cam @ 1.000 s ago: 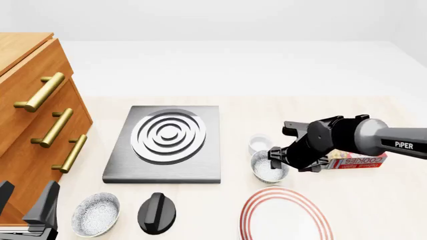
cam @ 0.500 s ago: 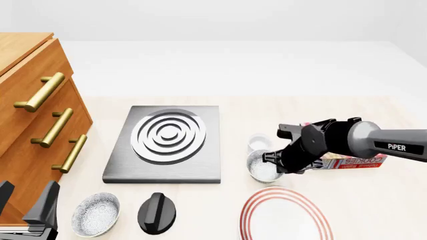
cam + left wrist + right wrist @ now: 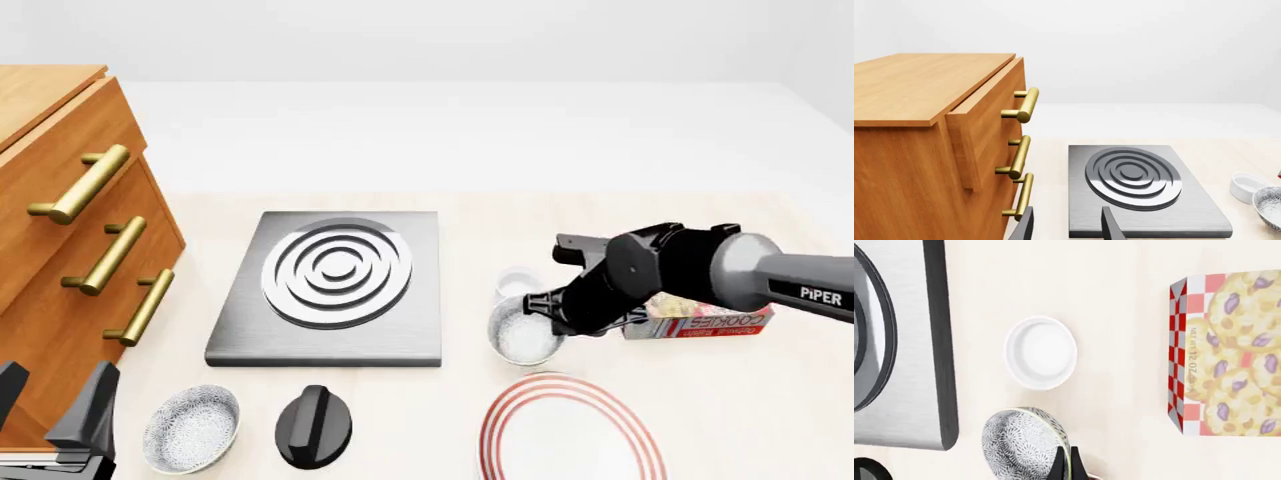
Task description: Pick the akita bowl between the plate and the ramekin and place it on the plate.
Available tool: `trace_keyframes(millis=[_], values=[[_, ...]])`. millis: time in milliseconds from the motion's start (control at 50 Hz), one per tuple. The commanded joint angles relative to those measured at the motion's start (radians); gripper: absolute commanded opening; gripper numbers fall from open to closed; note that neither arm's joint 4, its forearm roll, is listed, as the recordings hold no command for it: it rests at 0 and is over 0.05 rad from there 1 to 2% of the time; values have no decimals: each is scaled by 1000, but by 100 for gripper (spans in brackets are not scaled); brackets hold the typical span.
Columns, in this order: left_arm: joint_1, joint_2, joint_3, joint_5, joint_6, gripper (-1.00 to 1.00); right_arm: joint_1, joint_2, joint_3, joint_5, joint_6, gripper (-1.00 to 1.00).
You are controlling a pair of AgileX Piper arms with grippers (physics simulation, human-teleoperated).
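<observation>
The right gripper (image 3: 545,312) pinched the rim of the akita bowl (image 3: 523,334), which sat between the ramekin (image 3: 518,285) and the plate (image 3: 571,430), near the middle of the bench. The step in hand seemed the lift; next the bowl would need carrying over the plate and setting down.

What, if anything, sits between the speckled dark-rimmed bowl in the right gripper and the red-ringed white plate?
Nothing visible. The speckled dark-rimmed bowl, pinched by the right gripper, hangs just beyond the red-ringed white plate; only bare tabletop lies between.
</observation>
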Motion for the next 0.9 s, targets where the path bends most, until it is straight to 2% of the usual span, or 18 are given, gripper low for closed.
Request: trace_keyframes(millis=[20,140,400,620,640,900], values=[[0,0,0,0,0,100,20,-87,-45,80,-16,-100],[0,0,0,0,0,100,37,-136,-74,121,-54,-100],[0,0,0,0,0,100,87,-228,-82,180,-69,-100],[0,0,0,0,0,100,71,-372,58,186,-100,-100],[0,0,0,0,0,100,81,-393,86,183,-87,-100],[0,0,0,0,0,100,69,-584,278,203,-100,-100]])
